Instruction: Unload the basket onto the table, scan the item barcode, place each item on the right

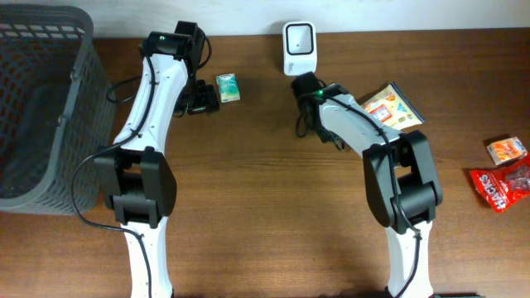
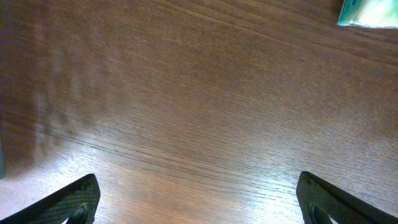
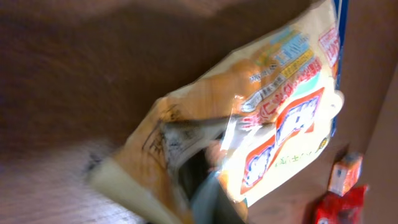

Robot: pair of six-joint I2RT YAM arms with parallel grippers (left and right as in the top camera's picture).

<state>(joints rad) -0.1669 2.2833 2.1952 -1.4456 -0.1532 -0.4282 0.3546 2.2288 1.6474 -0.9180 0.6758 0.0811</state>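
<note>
A yellow-and-orange snack packet [image 1: 391, 107] lies right of the middle of the table, and its left edge disappears under my right arm. In the right wrist view the packet [image 3: 273, 118] is crumpled and lifted at one end, with my right gripper [image 3: 206, 186] shut on that end. Overhead, the right gripper [image 1: 368, 111] is mostly hidden beneath its own arm. The white barcode scanner [image 1: 298, 46] stands at the back edge, up and left of the packet. My left gripper [image 2: 199, 200] is open over bare wood, and overhead the left gripper [image 1: 204, 97] sits just left of a small green box [image 1: 227, 87].
A dark grey mesh basket [image 1: 41, 108] fills the far left. An orange box [image 1: 506, 150] and a red packet [image 1: 501, 185] lie at the right edge. The green box's corner [image 2: 368, 12] shows at the top right of the left wrist view.
</note>
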